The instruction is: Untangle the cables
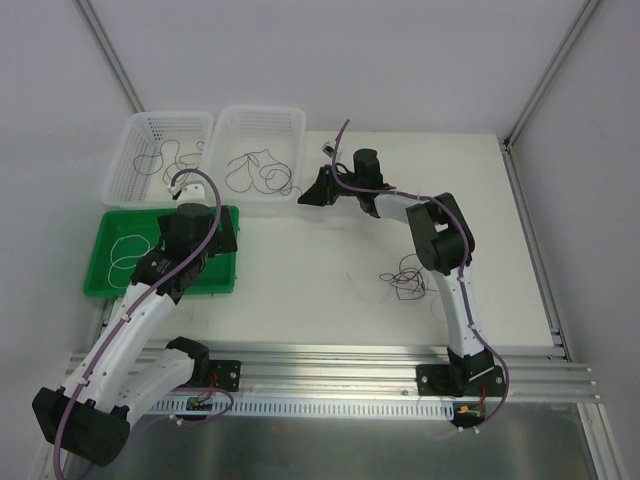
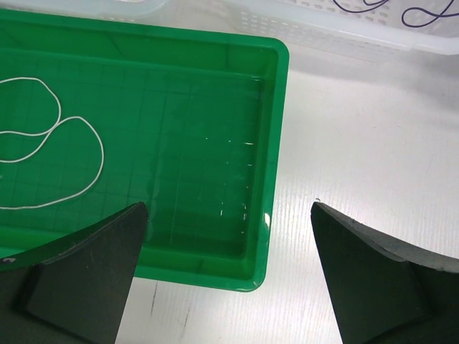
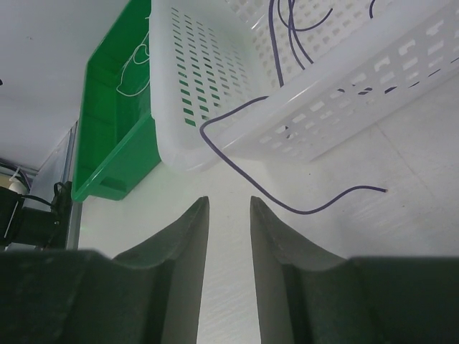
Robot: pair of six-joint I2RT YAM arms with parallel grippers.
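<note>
A loose tangle of dark and pale cables (image 1: 405, 278) lies on the white table beside the right arm. More dark cables (image 1: 262, 175) lie in the middle white basket (image 1: 262, 112). One purple cable (image 3: 302, 212) hangs out over that basket's wall (image 3: 215, 93) and trails onto the table just beyond my right gripper (image 3: 228, 201). The right gripper (image 1: 312, 190) has a narrow gap between its jaws and nothing in it. A white cable (image 2: 64, 136) curls in the green tray (image 2: 276, 129). My left gripper (image 2: 229, 206) hovers wide open over the tray's near right corner, empty.
A second white basket (image 1: 130, 135) at the back left holds thin dark strands (image 1: 165, 160). The green tray (image 1: 100, 285) sits in front of it, under the left arm (image 1: 190, 235). A metal rail runs along the near table edge.
</note>
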